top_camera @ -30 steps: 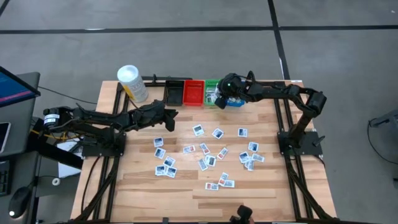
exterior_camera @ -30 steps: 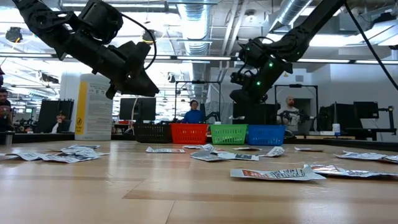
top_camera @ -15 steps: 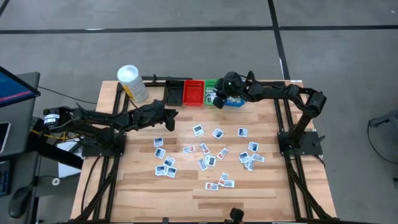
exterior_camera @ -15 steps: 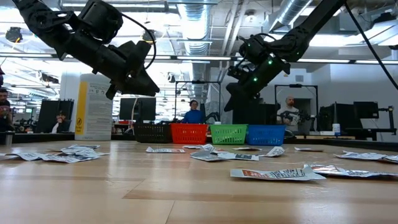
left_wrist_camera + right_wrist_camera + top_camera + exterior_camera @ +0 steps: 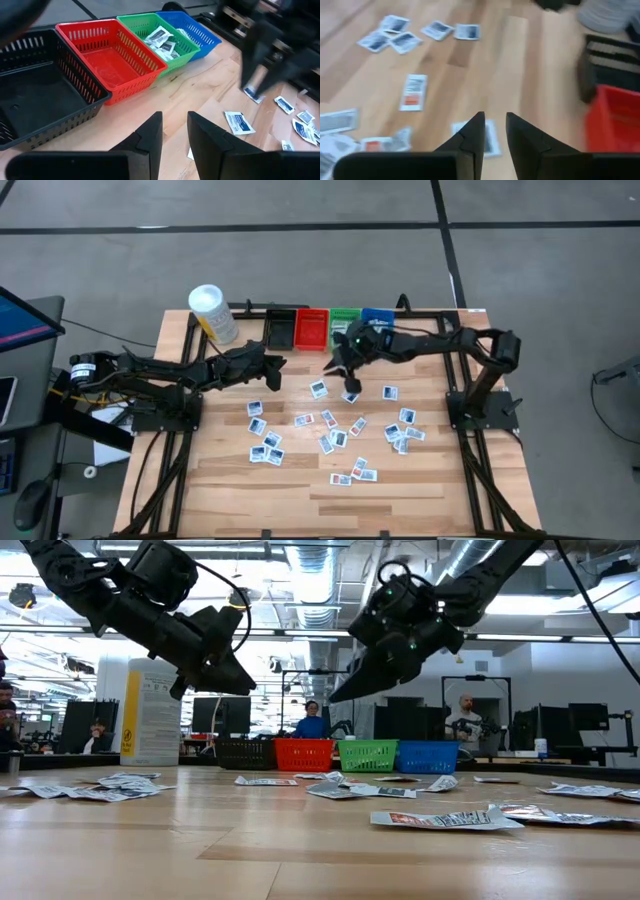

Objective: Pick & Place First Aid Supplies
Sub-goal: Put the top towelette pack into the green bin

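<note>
While empty, right fingers (image 5: 341, 366) above packets (image 5: 330, 430)

Four bins (image 5: 278, 330), one bottle (image 5: 212, 313), about twenty packets (image 5: 330, 430)

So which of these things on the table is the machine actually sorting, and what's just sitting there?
Part of the job:
- first aid packets scattered on the table
- packets already in the green bin

Just lying about:
- empty red bin
- empty black bin
- yellow bottle

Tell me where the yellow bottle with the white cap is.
In the high view the bottle stands at the table's far left corner, left of the black bin and beyond the left gripper.
</note>
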Tool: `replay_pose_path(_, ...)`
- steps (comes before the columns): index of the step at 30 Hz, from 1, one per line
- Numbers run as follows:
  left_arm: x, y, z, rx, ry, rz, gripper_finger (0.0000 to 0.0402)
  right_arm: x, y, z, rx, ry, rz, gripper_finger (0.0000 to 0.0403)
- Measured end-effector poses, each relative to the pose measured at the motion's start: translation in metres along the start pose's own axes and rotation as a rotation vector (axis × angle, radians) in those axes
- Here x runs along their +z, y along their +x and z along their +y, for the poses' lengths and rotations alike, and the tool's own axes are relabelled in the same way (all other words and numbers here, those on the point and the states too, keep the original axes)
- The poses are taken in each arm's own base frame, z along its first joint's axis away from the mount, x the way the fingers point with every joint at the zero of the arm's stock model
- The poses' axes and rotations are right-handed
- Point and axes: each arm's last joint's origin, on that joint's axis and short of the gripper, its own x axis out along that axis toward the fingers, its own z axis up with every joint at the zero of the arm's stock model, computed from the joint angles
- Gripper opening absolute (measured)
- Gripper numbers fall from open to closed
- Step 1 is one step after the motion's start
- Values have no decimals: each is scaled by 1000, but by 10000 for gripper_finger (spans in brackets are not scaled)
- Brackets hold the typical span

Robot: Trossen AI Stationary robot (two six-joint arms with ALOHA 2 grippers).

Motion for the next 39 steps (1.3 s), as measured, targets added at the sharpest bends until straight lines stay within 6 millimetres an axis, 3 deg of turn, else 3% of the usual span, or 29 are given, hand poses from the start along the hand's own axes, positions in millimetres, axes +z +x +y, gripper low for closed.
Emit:
replay_pose_path(4,0,0,0,0,0,0,91,-1,11,9,30,-14,4,72)
replay_pose_path(10,0,0,0,0,0,2,91,-18,26,8,51,93,65,72)
replay_pose_path(16,-3,-2,-5,-22,10,10,91,-29,41,12,71,94,82,72)
replay_pose_path(30,-7,-5,-13,-56,28,28,91,-29,44,17,27,55,116,73)
replay_pose_path(39,-7,-5,-13,-56,26,28,91,-34,51,25,23,51,167,134)
